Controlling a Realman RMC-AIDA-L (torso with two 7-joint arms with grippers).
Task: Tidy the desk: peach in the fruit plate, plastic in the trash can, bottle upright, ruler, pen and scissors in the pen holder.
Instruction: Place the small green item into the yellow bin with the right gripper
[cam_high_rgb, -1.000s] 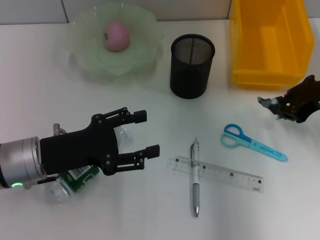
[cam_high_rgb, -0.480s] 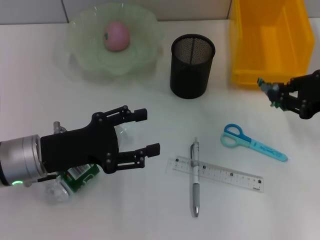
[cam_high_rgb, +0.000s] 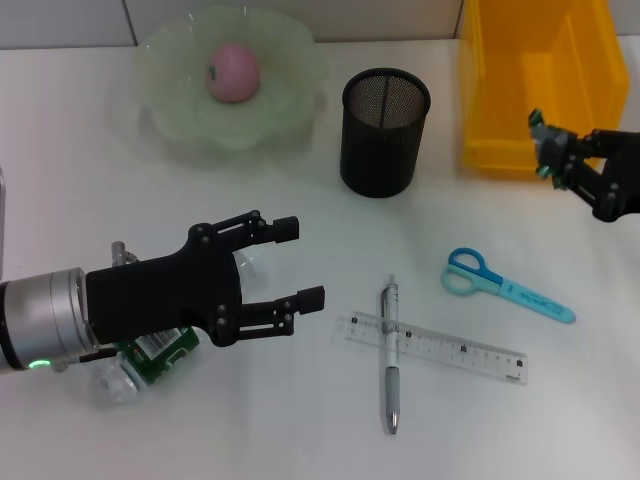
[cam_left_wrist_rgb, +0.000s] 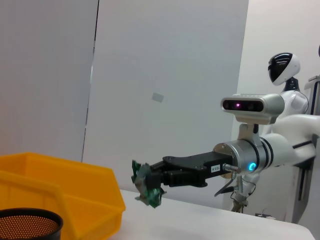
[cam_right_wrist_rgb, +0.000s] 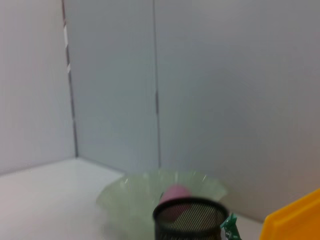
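We see the yellow bin (cam_high_rgb: 540, 85) at the table's (cam_high_rgb: 300, 420) far right corner. Our left claw (cam_high_rgb: 300, 265) hovers spread apart over the fallen bottle (cam_high_rgb: 140, 365). Our right claw (cam_high_rgb: 552, 160) pinches the plastic scrap (cam_high_rgb: 543, 143) at the bin's near wall.

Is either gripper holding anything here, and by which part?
The right gripper pinches the crumpled plastic by one edge, near the yellow bin. The left gripper is open, holding nothing.
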